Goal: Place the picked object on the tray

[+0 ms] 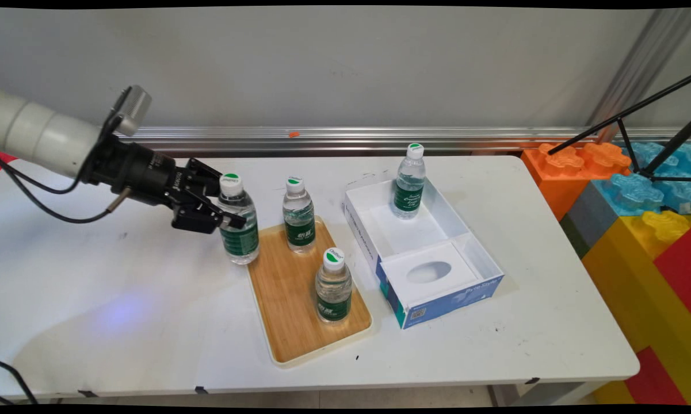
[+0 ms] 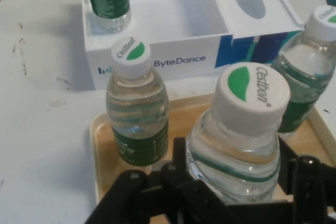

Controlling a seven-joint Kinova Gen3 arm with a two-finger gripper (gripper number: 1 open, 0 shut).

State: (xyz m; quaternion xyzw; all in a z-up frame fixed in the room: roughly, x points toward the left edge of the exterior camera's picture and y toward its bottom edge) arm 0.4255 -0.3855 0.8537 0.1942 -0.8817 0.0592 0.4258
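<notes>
The black gripper is clasping a water bottle just below the shoulder, its fingers pressing the clear plastic from either side. The held bottle is standing by the left edge of a wooden tray on the white table; whether it is touching the table cannot be told. Two more bottles are standing on the tray, one at its far end and one nearer the camera. A fourth bottle is standing upright inside an open white-and-blue box just to the tray's right.
</notes>
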